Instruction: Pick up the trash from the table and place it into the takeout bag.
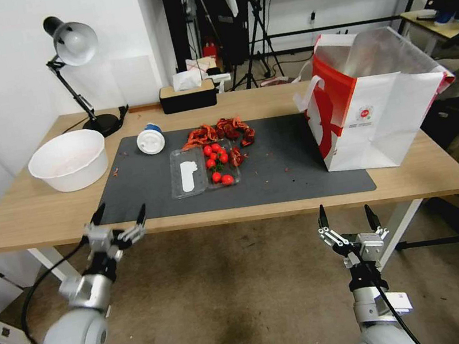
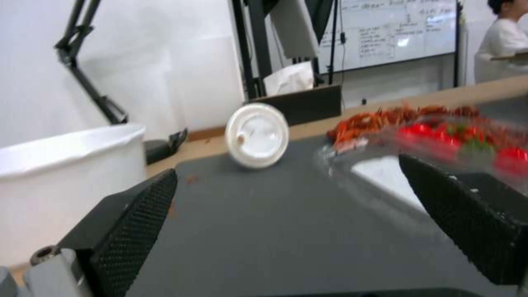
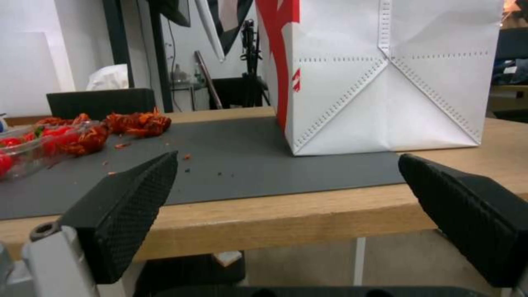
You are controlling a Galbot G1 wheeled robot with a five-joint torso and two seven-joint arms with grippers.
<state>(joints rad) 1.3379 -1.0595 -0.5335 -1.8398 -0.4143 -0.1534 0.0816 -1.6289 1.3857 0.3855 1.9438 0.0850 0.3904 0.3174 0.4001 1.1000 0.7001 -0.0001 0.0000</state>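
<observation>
**Trash on the mat, both grippers spread at the near table edge**

The white-lidded blue cup [image 1: 150,139] lies on its side on the dark grey mat [image 1: 277,179], its lid turned toward the robot. To its right, a clear plastic container [image 1: 203,168] sits open on the mat; one half holds red cherry tomatoes [image 1: 217,162], the other half shows a white label. Just behind the container there is a heap of red crayfish shells [image 1: 220,131], touching its far edge, and small red crumbs are scattered on the mat around it.

The takeout bag [image 1: 376,108] stands upright at the right end of the mat, its mouth open and the silvery lining visible, well apart from the shells. A white bowl [image 1: 68,159] rests on the bare wood of the table [image 1: 16,217] at the left, beside the mat. Behind it stands a black desk lamp [image 1: 77,74], and a black tissue box [image 1: 188,94] sits at the far edge.

The left gripper [image 1: 119,214] hovers over the near left corner of the mat, fingers spread apart and holding nothing. The right gripper [image 1: 347,216] hovers slightly above and in front of the table edge, near the bag, fingers also spread wide and empty.
</observation>
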